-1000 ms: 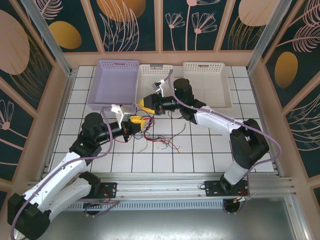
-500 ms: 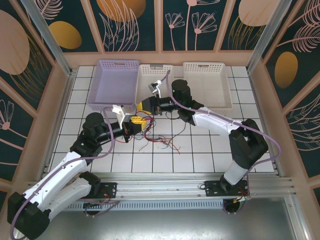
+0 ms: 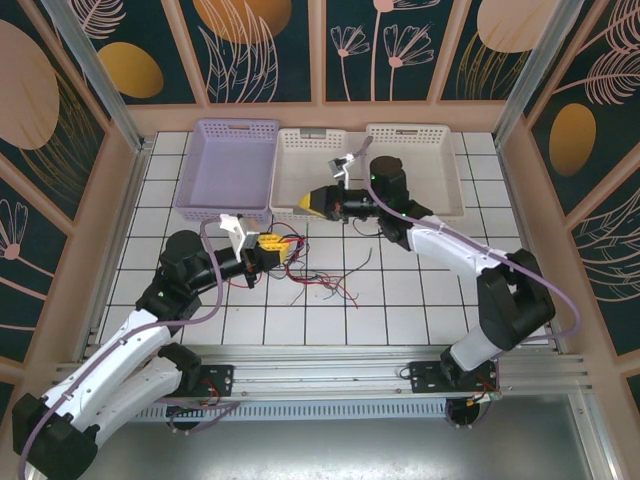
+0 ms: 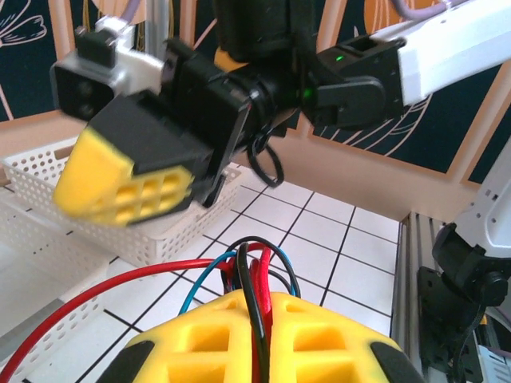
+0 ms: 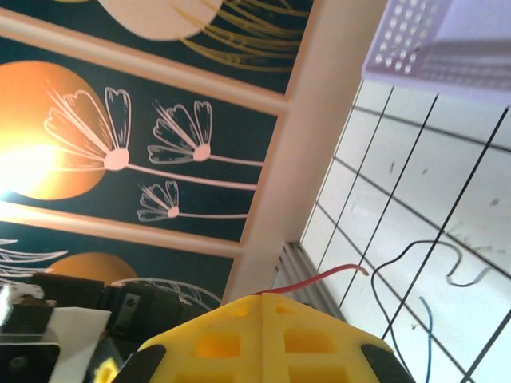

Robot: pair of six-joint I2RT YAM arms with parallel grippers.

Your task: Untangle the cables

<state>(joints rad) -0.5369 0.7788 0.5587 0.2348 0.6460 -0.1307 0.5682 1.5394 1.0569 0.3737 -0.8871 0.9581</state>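
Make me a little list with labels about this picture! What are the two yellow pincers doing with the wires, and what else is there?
Left pincer: shut on a bunch of wires, red, black and blue
Right pincer: shut, by the front of the middle basket; no wire shows between its fingers
Tiles: loose wires lie beside the left pincer
Back row: purple basket, middle basket, right basket, the last two white

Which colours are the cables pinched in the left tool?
Red, black and blue cables, clearest in the left wrist view.
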